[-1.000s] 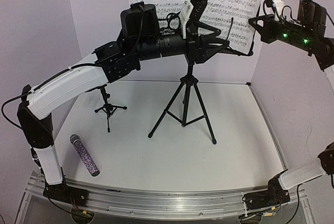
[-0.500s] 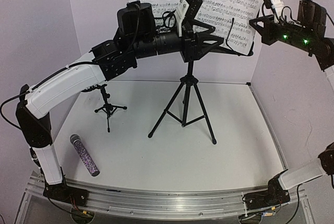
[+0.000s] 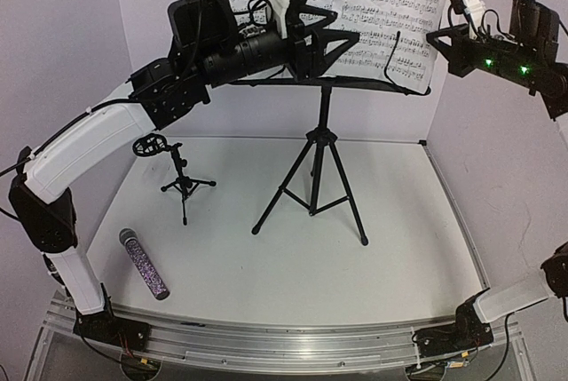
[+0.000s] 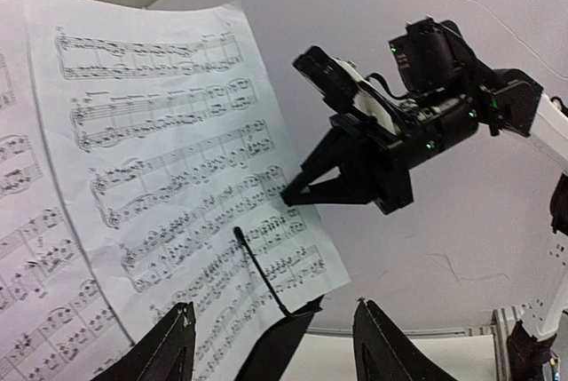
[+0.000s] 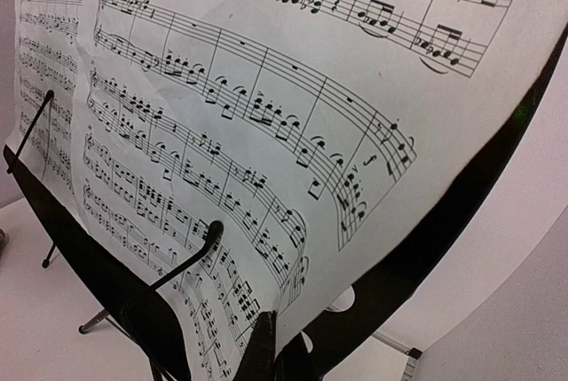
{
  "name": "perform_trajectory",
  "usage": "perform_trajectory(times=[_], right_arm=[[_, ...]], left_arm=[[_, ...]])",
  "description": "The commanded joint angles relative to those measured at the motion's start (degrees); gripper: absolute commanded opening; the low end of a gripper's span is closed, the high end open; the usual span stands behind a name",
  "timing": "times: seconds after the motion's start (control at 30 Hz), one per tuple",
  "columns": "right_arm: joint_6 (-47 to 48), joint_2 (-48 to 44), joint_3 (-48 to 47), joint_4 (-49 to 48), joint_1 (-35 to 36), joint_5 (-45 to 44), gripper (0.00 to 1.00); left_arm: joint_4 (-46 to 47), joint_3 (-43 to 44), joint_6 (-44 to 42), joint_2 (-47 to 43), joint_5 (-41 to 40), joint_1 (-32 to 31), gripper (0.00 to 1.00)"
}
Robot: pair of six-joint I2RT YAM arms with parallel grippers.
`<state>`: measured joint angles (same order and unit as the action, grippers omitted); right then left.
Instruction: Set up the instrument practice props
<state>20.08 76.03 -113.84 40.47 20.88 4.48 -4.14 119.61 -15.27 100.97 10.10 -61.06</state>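
The black tripod music stand (image 3: pixel 317 163) stands mid-table, its tray (image 3: pixel 266 83) seen edge-on. White sheet-music pages (image 3: pixel 382 8) lean on it, also in the left wrist view (image 4: pixel 151 177) and right wrist view (image 5: pixel 266 88). My left gripper (image 3: pixel 342 43) is open and empty, raised in front of the pages above the tray; its fingers (image 4: pixel 169 350) frame the tray's corner. My right gripper (image 3: pixel 437 39) is shut on the right page's edge (image 5: pixel 275 345). The purple glitter microphone (image 3: pixel 142 263) lies at front left. The small mic stand (image 3: pixel 182 181) stands behind it.
A wire page-holder (image 4: pixel 257 274) crosses the lower right of the page, also visible in the right wrist view (image 5: pixel 177 261). White walls enclose the table at back and sides. The right arm (image 4: pixel 444 106) hangs close to the page's right edge.
My left arm has lifted up and to the left, taking its open gripper higher in front of the pages. The right gripper and the page have stayed put.
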Motion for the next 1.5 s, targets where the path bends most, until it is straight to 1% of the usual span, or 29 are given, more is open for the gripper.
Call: perform_trajectory(times=[0.0, 0.1, 0.2, 0.47, 0.67, 0.9, 0.93, 1.03, 1.13, 1.27, 1.37, 1.43, 1.47], right_arm=[[0.07, 0.64, -2.16, -0.03, -0.2, 0.71, 0.0], [0.72, 1.05, -2.44, 0.01, -0.19, 0.66, 0.0], [1.97, 1.14, -2.73, 0.05, -0.18, 0.48, 0.0], [3.78, 1.16, -3.27, 0.18, -0.15, 0.64, 0.0], [3.49, 1.57, -4.33, 0.11, -0.2, 0.78, 0.15], [3.75, 1.36, -4.85, 0.14, -0.18, -0.6, 0.17], [3.62, 1.0, -4.35, 0.14, -0.21, -1.09, 0.21], [2.91, -0.17, -2.46, 0.14, -0.17, -2.87, 0.39], [0.42, -1.45, -0.55, 0.12, -0.2, -4.08, 0.5], [-6.5, -4.24, 2.87, 0.32, -0.22, -7.29, 0.62], [-14.02, -6.6, 6.97, 1.43, -0.17, -4.36, 0.69], [-17.98, -7.77, 9.83, 2.03, -0.2, -1.91, 0.7], [-19.44, -8.04, 11.35, 2.26, -0.21, -0.37, 0.72]], left_arm=[[2.66, 1.33, -0.38, -2.03, -10.08, 0.27, 0.63], [1.81, 1.65, 2.54, -0.79, -13.33, 1.71, 0.65], [0.62, 2.54, 5.09, 0.11, -13.75, 3.44, 0.65], [0.48, 1.05, 5.69, 0.38, -8.68, 4.02, 0.62], [0.1, 0.88, 6.22, 1.15, -6.16, 4.02, 0.6], [0.48, 0.61, 6.27, 1.33, -4.93, 4.02, 0.58], [0.51, 0.46, 6.25, 1.35, -4.87, 4.02, 0.58], [0.8, -0.1, 6.32, 1.44, -4.48, 4.02, 0.57], [0.89, -0.35, 6.51, 1.68, -4.04, 4.02, 0.57], [0.89, -0.53, 6.74, 1.65, -3.48, 4.02, 0.56], [0.76, -0.55, 6.94, 1.61, -2.97, 4.02, 0.56], [0.64, -0.55, 7.03, 1.58, -2.36, 4.02, 0.55], [0.62, -0.54, 7.05, 1.59, -2.08, 4.02, 0.54]])
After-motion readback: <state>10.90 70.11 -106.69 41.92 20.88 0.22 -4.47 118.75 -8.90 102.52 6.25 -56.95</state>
